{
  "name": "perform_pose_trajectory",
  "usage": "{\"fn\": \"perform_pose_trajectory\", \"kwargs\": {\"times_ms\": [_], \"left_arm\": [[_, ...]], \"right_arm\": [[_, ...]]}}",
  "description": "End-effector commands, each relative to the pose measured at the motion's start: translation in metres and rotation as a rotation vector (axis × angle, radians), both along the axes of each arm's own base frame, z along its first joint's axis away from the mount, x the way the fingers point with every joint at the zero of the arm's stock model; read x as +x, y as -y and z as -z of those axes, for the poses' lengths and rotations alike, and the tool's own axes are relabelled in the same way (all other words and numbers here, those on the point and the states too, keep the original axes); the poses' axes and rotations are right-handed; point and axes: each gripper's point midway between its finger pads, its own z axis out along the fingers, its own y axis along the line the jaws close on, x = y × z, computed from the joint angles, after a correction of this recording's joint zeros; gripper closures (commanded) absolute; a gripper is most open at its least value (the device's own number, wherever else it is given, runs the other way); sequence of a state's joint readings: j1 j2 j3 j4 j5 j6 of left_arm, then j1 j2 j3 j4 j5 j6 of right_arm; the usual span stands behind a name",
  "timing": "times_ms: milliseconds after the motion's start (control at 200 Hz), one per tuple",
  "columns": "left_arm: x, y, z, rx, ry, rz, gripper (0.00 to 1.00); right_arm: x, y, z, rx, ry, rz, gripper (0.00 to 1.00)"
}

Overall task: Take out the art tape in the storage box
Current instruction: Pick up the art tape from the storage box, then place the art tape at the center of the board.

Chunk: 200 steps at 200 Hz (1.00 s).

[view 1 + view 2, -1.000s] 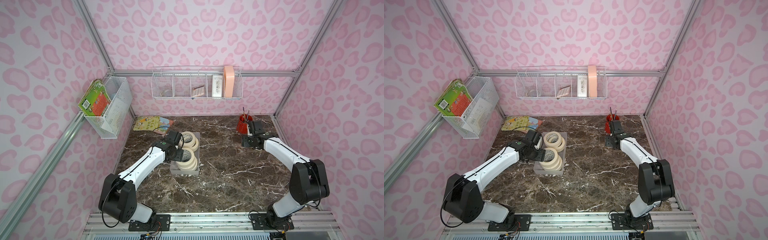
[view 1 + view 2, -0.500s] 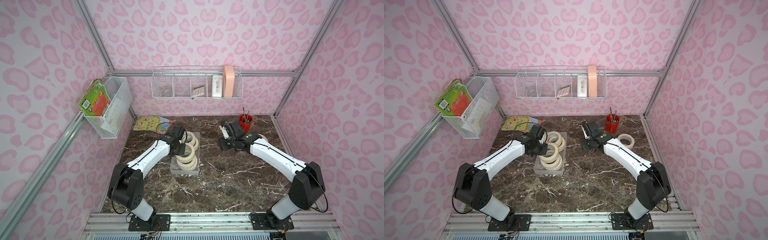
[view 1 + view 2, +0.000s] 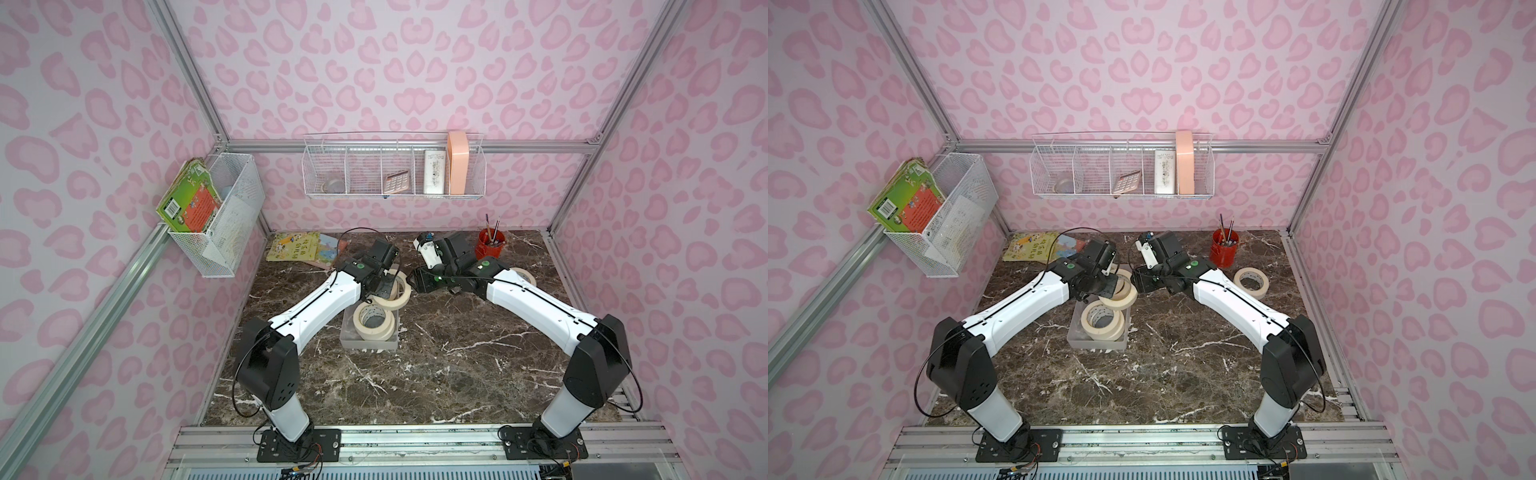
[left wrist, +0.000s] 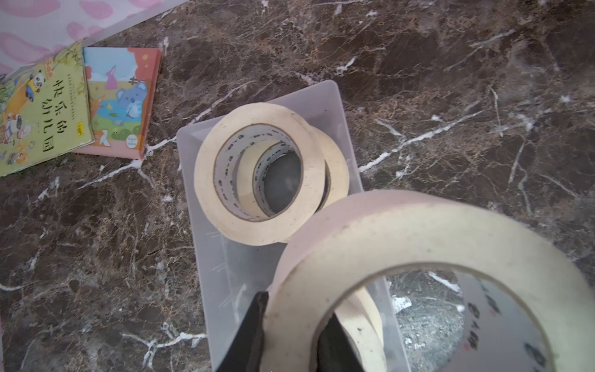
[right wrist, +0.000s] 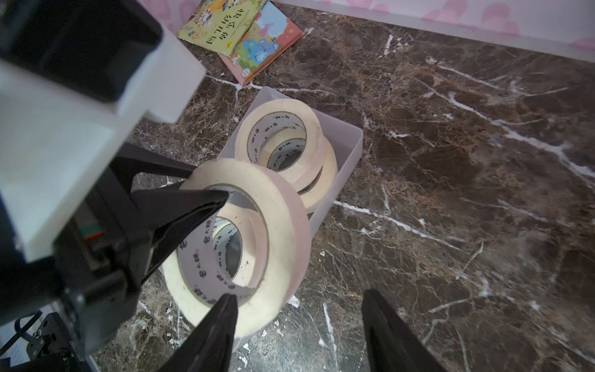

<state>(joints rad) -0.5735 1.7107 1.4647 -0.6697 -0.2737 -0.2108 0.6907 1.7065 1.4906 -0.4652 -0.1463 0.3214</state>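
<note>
1. The left pincer [image 5: 207, 183] pinches the wall of one lifted roll [image 4: 418, 232] of art tape, with one finger inside the ring and one outside.
2. The lifted roll hangs tilted above the far end of the storage box [image 3: 368, 345], the translucent box standing on the marble surface [image 3: 1183, 374].
3. In the right wrist view, more tape shows through the roll's ring, lying in the box below it.
4. At the near end of the box, toward the arm bases, a stack of two rolls [image 3: 372, 322] lies flat, the upper one shifted off the lower.
5. The right pincer [image 5: 302, 325] is spread wide just beside the lifted roll and holds nothing. One of its fingers [image 5: 222, 322] overlaps the roll's rim, but whether they touch cannot be told.
6. One loose roll [image 3: 1251, 282] lies flat on the surface outside the box, near a red cup [image 3: 1224, 249] of brushes.
7. Two picture books [image 3: 303, 247] lie on the surface at the back left corner, a small gap away from the box.
</note>
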Motion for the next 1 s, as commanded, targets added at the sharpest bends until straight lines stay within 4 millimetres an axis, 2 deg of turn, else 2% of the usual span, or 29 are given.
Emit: {"fn": "perform_pose_trajectory", "kwargs": {"times_ms": [0,95,140,170,280,395,510,660,700,720,765,850,910,980,995], "left_arm": [[0.012,0.018,-0.016,-0.03,0.063,0.01,1.0],[0.011,0.028,-0.02,-0.037,0.07,0.03,1.0],[0.009,0.031,-0.021,-0.037,0.072,0.04,1.0],[0.008,0.032,-0.022,-0.034,0.075,0.043,1.0],[0.005,0.03,-0.022,-0.018,0.071,0.044,1.0],[0.002,0.028,-0.025,-0.014,0.077,0.046,0.8],[-0.002,0.035,-0.038,-0.055,0.104,0.076,0.47],[-0.014,0.053,-0.085,-0.23,0.199,0.159,0.02],[-0.021,0.062,-0.106,-0.31,0.235,0.214,0.02],[-0.026,0.066,-0.103,-0.339,0.226,0.244,0.02],[-0.033,0.075,-0.119,-0.412,0.266,0.311,0.02],[-0.039,0.07,-0.136,-0.447,0.289,0.31,0.02],[-0.038,0.059,-0.136,-0.428,0.292,0.283,0.02],[-0.031,0.041,-0.125,-0.39,0.282,0.229,0.02],[-0.029,0.038,-0.121,-0.384,0.274,0.218,0.02]], "right_arm": [[0.005,-0.01,0.002,0.035,-0.015,-0.005,0.36],[0.01,-0.012,0.019,0.006,-0.043,0.005,0.37],[0.013,-0.013,0.028,-0.008,-0.055,0.011,0.4],[0.015,-0.012,0.033,-0.019,-0.061,0.018,0.46],[0.022,-0.006,0.039,-0.056,-0.054,0.056,0.79],[0.027,0.001,0.037,-0.079,-0.041,0.087,1.0],[0.035,0.016,0.041,-0.12,-0.038,0.133,1.0],[0.049,0.054,0.054,-0.176,-0.057,0.221,1.0],[0.053,0.067,0.059,-0.185,-0.066,0.247,1.0],[0.054,0.073,0.061,-0.19,-0.071,0.255,1.0],[0.058,0.088,0.067,-0.197,-0.079,0.284,1.0],[0.065,0.121,0.082,-0.228,-0.105,0.345,1.0],[0.069,0.143,0.096,-0.243,-0.127,0.378,1.0],[0.079,0.164,0.106,-0.241,-0.138,0.411,1.0],[0.075,0.171,0.118,-0.254,-0.16,0.415,1.0]]}}
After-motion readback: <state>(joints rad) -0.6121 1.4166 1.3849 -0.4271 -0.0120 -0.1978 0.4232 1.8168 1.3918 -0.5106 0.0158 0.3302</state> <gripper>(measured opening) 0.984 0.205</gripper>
